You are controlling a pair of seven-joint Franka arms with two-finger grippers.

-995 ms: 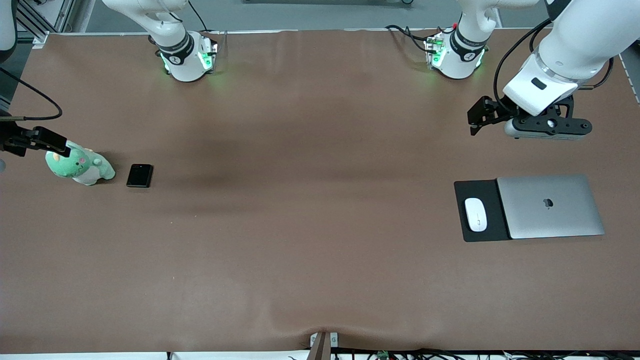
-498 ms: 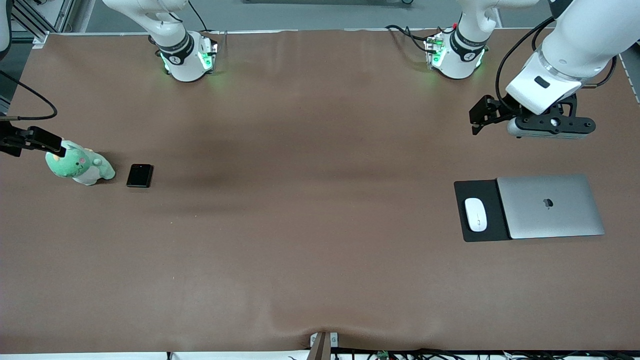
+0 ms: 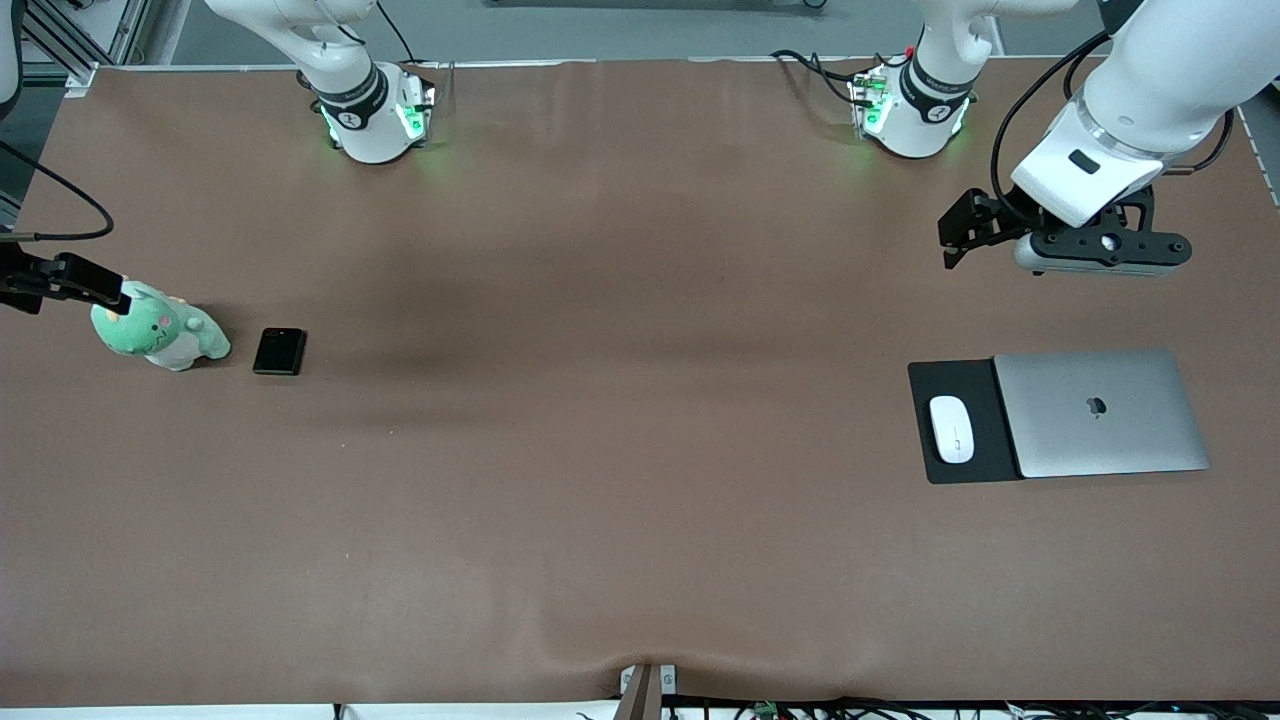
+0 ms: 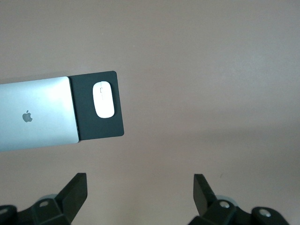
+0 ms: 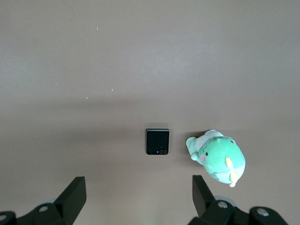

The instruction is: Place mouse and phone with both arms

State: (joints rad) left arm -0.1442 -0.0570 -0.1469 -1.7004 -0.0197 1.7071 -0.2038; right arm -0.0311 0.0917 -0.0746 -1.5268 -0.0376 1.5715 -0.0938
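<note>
Mouse (image 3: 951, 429) on black pad (image 3: 960, 460); phone (image 3: 279, 351) on table; both tools wide, empty.

Even, bright overhead light (soft shadows), sharp focus, no glare

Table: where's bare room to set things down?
Bare cloth runs from the phone to the black pad under the mouse. Crowded: toy beside the phone; laptop on the pad.
</note>
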